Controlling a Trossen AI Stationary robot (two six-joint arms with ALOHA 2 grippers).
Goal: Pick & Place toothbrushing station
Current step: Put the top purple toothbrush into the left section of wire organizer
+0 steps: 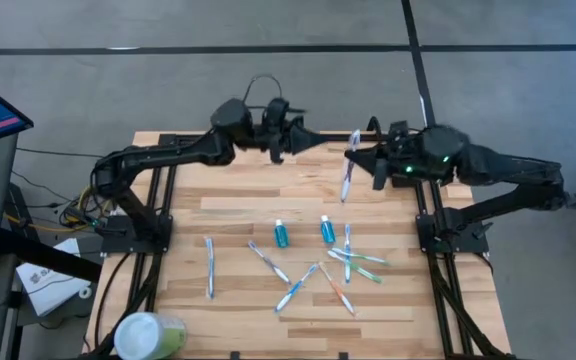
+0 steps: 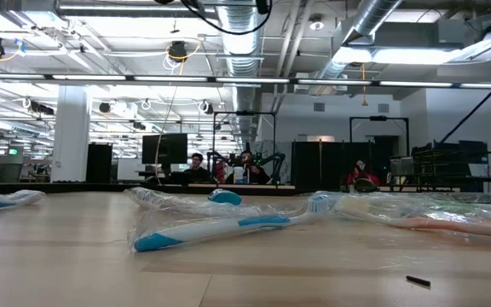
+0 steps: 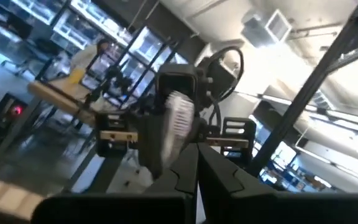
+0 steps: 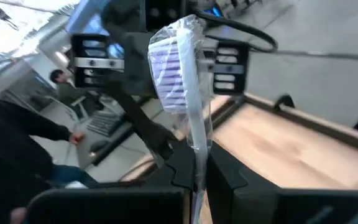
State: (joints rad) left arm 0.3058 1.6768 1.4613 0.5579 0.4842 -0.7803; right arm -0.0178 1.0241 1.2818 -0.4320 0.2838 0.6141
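Bright overhead lights, wrist cams blurred

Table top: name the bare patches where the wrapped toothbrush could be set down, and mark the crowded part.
Bare wood shows behind the two small blue bottles, toward the far edge of the table, and along the left side beyond the lone toothbrush. The middle front is crowded with scattered toothbrushes. The pale-green cup fills the near left corner.
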